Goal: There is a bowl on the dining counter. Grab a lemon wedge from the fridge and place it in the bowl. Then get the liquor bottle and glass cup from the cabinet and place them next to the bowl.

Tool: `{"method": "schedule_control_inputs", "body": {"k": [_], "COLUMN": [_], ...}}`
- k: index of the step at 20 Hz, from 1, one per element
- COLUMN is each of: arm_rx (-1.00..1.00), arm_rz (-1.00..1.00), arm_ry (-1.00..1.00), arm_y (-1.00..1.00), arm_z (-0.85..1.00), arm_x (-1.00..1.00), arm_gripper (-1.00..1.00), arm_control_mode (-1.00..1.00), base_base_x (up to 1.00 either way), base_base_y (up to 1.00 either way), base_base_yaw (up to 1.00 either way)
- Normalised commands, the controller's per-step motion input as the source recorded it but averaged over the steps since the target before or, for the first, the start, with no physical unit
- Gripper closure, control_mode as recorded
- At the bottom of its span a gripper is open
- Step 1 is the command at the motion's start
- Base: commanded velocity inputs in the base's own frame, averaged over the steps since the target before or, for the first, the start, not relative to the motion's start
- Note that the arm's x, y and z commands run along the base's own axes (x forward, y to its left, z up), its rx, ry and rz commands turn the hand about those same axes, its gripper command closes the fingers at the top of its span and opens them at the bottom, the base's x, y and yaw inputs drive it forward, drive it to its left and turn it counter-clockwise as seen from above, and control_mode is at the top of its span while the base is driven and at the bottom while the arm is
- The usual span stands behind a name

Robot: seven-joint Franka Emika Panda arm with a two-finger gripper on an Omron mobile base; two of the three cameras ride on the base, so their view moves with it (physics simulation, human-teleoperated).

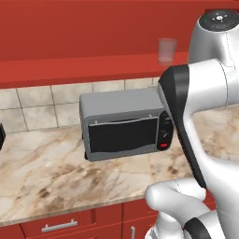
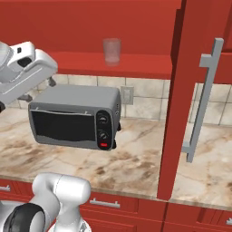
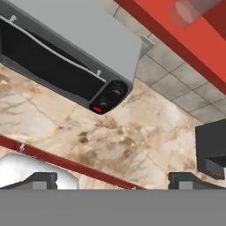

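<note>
A clear glass cup (image 1: 167, 50) (image 2: 111, 51) stands upright on the bottom shelf of the open red cabinet (image 1: 70, 70) (image 2: 136, 63), above the counter. In the hand view the glass cup (image 3: 190, 11) lies at the top right, tilted by the camera's roll. My gripper (image 3: 114, 180) is open, its dark fingertips (image 3: 44, 178) far apart with nothing between them, well short of the cup. My white arm (image 1: 205, 107) fills the right of the left base view. The bowl, lemon wedge, fridge, dining counter and liquor bottle are out of view.
A grey toaster oven (image 1: 126, 123) (image 2: 74, 118) (image 3: 66, 57) sits on the marbled counter (image 1: 70, 172) directly under the cup. The cabinet's open door (image 2: 181, 113) with a silver bar handle juts out on the right. A dark appliance (image 3: 212, 150) stands further along the counter.
</note>
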Motion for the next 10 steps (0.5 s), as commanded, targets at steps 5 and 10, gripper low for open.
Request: {"method": "schedule_control_inputs", "body": {"k": [5,10], "arm_rx": [-0.12,-0.15], "arm_rz": [0.13,0.00], "arm_ry": [0.00,0.00], "arm_y": [0.00,0.00], "arm_z": [0.25,0.31], "arm_x": [0.13,0.38], "arm_gripper": [-1.00,-1.00], "arm_control_mode": [-1.00,-1.00], "base_base_x": [0.00,0.00], "base_base_y": [0.00,0.00], "base_base_yaw": [0.00,0.00]}}
